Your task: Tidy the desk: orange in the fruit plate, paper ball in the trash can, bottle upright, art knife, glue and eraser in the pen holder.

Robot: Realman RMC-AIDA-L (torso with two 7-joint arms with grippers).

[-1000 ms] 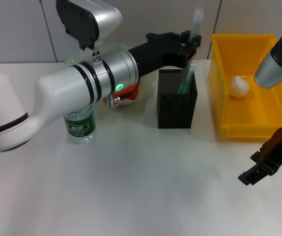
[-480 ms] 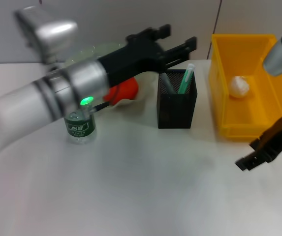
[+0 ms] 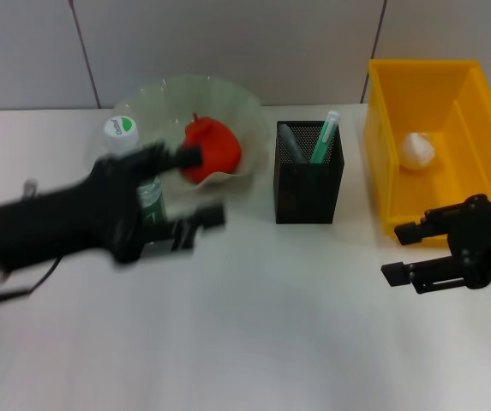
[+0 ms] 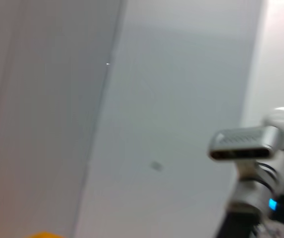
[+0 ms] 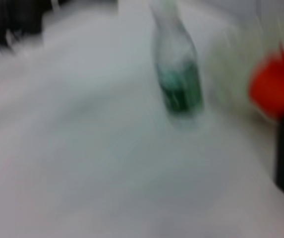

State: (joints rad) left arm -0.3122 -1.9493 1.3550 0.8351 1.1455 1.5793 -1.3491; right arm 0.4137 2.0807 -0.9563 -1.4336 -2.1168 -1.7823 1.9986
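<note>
Open table (image 3: pixel 271 325) lies between left arm (image 3: pixel 65 224) and right gripper (image 3: pixel 408 253).

Black two-fingered hands (image 3: pixel 421 253), white arms

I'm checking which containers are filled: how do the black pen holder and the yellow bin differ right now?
The pen holder is a small, tall, black mesh box; the yellow bin is a much larger, low, solid plastic tray. The pen holder stands mid-desk with slim items upright in it, one green; the yellow bin sits toward the robot's right and holds only a white paper ball. Both are open-topped and rest on the white desk.
</note>
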